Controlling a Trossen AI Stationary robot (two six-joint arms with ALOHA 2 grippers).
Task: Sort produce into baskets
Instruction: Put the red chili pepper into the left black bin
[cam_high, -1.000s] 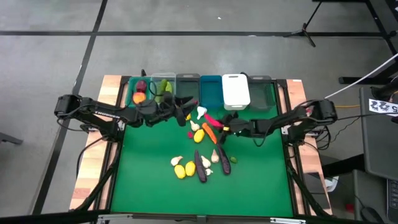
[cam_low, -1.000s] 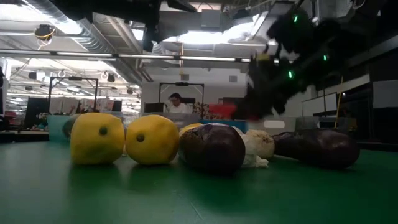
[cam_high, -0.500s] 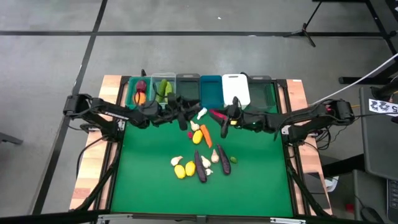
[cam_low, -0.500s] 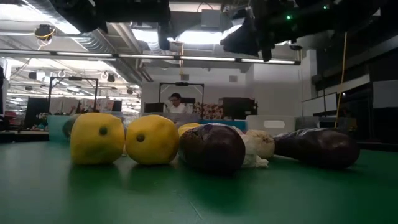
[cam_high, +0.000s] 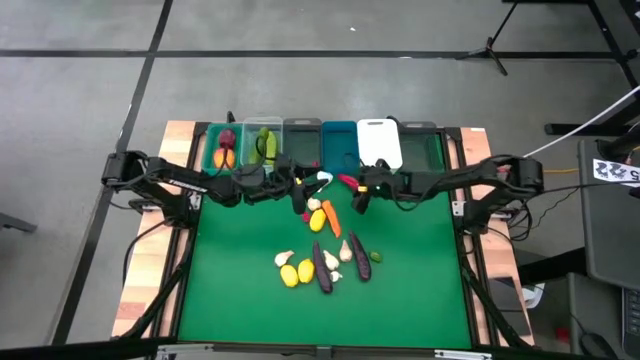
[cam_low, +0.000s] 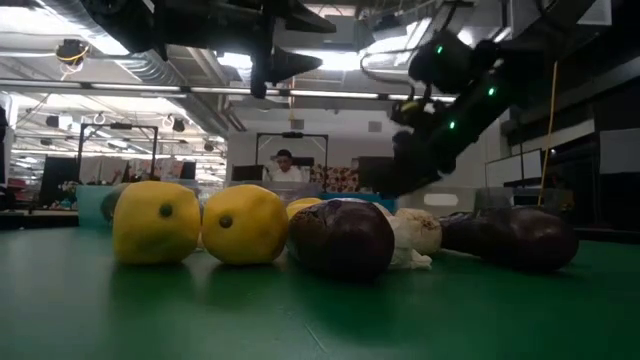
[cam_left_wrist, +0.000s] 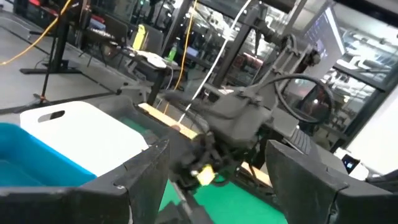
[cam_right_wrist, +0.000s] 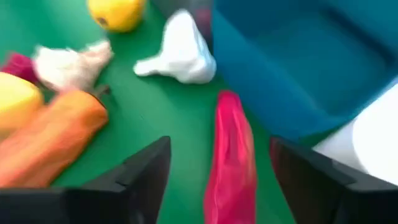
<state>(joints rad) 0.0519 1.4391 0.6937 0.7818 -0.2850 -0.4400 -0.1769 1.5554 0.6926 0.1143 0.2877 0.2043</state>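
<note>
A red pepper (cam_right_wrist: 229, 155) lies on the green mat next to the blue basket (cam_right_wrist: 298, 62); it also shows in the high view (cam_high: 347, 182). My right gripper (cam_right_wrist: 221, 149) is open, one finger on either side of the pepper; whether they touch it I cannot tell. It shows low over the mat in the high view (cam_high: 360, 192). A whitish garlic (cam_high: 322, 180), a carrot (cam_high: 331, 217) and lemons (cam_high: 319, 218) lie close by. My left gripper (cam_high: 303, 188) is open and empty, held above the mat (cam_left_wrist: 217, 149), facing the right arm.
Six baskets stand in a row at the far edge: teal-green (cam_high: 213, 150), clear (cam_high: 250, 135), grey (cam_high: 300, 143), blue (cam_high: 338, 146), white (cam_high: 379, 143), dark green (cam_high: 422, 146). Lemons (cam_high: 296, 272), eggplants (cam_high: 322, 266) and garlic (cam_high: 345, 250) lie mid-mat. A person sits beyond the table (cam_low: 283, 165).
My right gripper has risen and gone toward the far edge, then come down over the red pepper. My left gripper has gone a little toward the table's right edge, staying up off the mat.
</note>
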